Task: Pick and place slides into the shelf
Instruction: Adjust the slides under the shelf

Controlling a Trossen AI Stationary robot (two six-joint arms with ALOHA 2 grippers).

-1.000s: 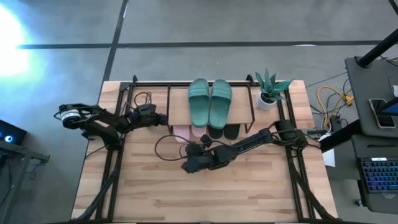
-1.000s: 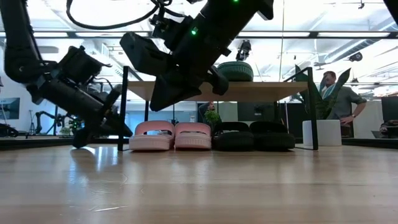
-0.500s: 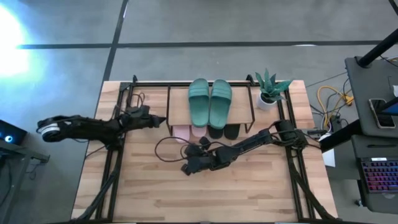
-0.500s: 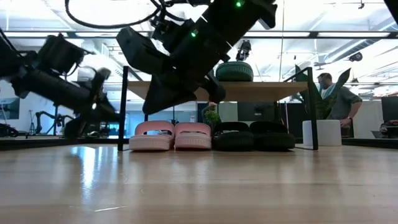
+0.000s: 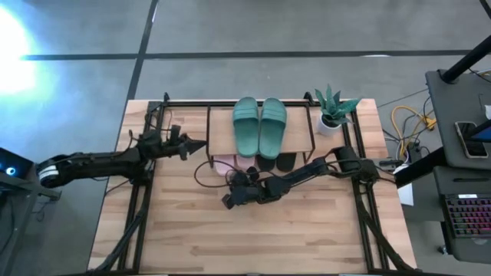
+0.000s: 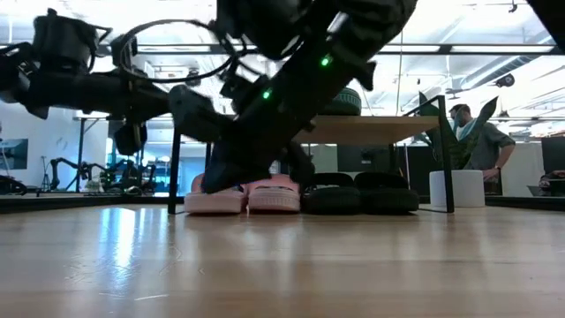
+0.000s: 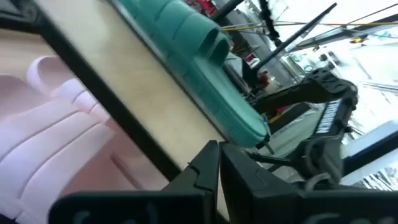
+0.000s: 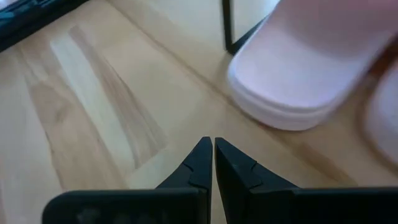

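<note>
Soft, light, bendy pink slides (image 6: pixel 240 196) under the shelf (image 5: pixel 222 132); best grabbed by the wide strap. Left fingers (image 5: pixel 201 142) and right fingers (image 5: pixel 226 203) both shut, holding nothing.

Potted plant (image 5: pixel 334 109) in a white pot on the wooden table (image 5: pixel 253 245), at the back corner, well to the right of and beyond the right gripper. Beyond the table edge on that side: yellow cables (image 5: pixel 406 123), a keyboard (image 5: pixel 468 218). Low view: person (image 6: pixel 481 141) standing in the room behind.
</note>
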